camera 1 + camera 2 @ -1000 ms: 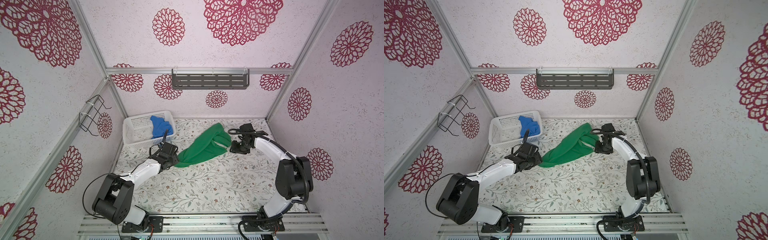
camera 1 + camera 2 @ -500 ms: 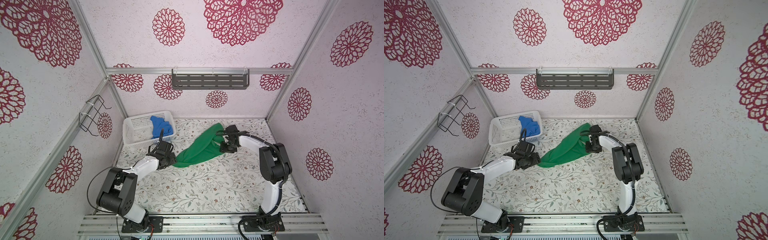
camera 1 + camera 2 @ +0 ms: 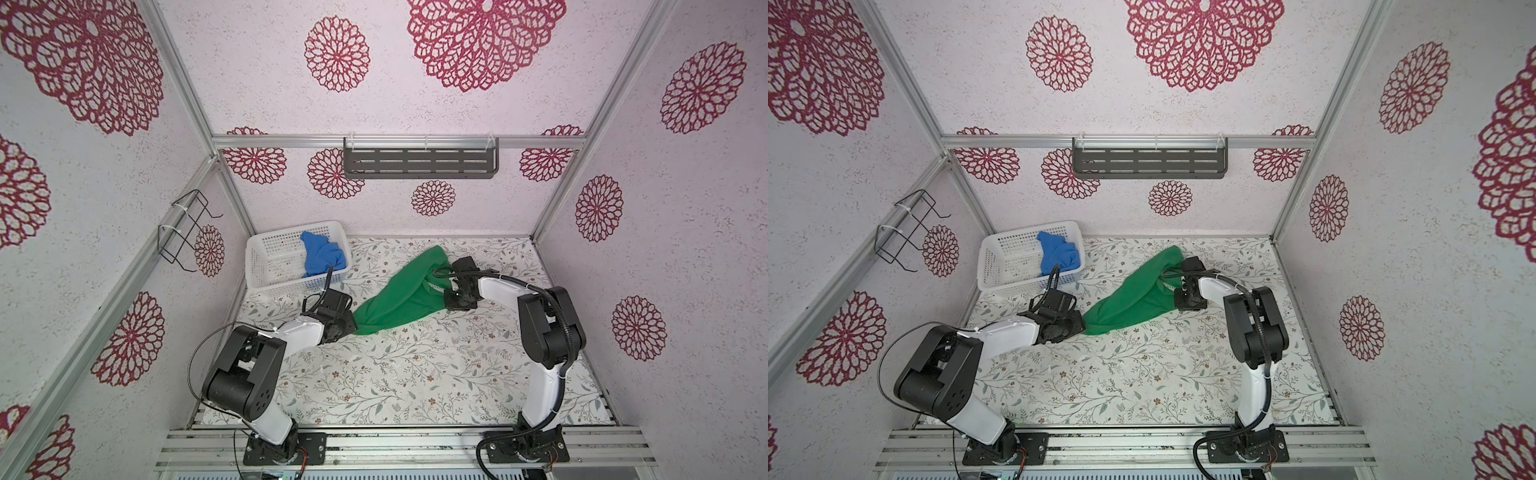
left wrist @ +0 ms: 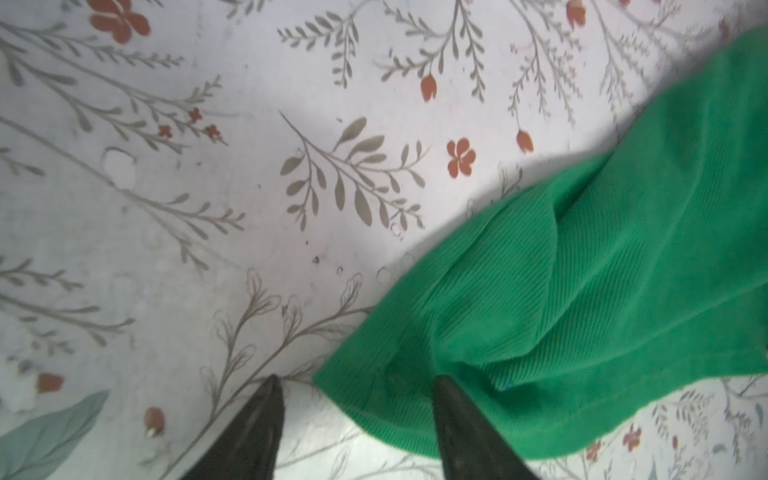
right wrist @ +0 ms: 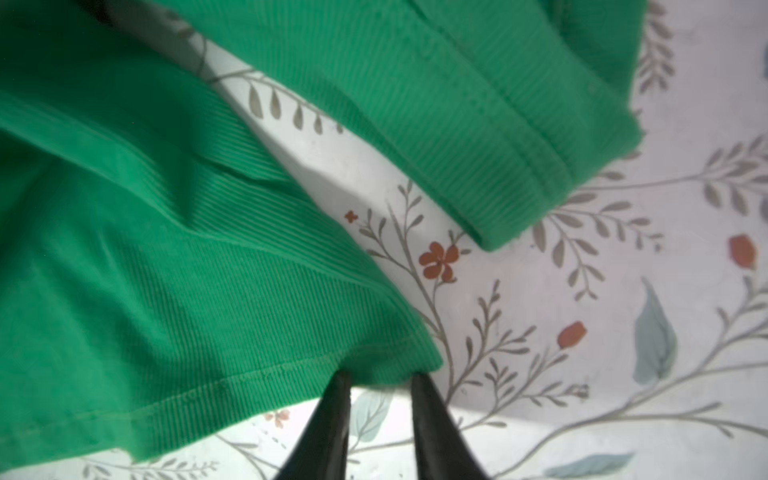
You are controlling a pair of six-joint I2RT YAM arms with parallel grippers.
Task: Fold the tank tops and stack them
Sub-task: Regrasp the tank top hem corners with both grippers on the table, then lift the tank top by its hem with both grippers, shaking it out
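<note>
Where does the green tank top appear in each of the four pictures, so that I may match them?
In a top view: the green tank top lies diagonally across the middle of the flower-printed table cover.
In a top view: the green tank top again, same place.
Left wrist view: it fills the picture's right side.
Right wrist view: it fills the picture's left side and upper edge.
Shared landmark: that table cover, beneath it in all four.

The left arm (image 3: pixel 299 330) and right arm (image 3: pixel 498 289), each fixed by a black base plate (image 3: pixel 318 444) with silver screws to the slotted aluminium rail (image 3: pixel 415 440): glossy white shells between boxy black joints, black cables (image 3: pixel 564 320) trailing up from the rail, one ribbed, and black tapered fingers (image 4: pixel 461 428).
</note>
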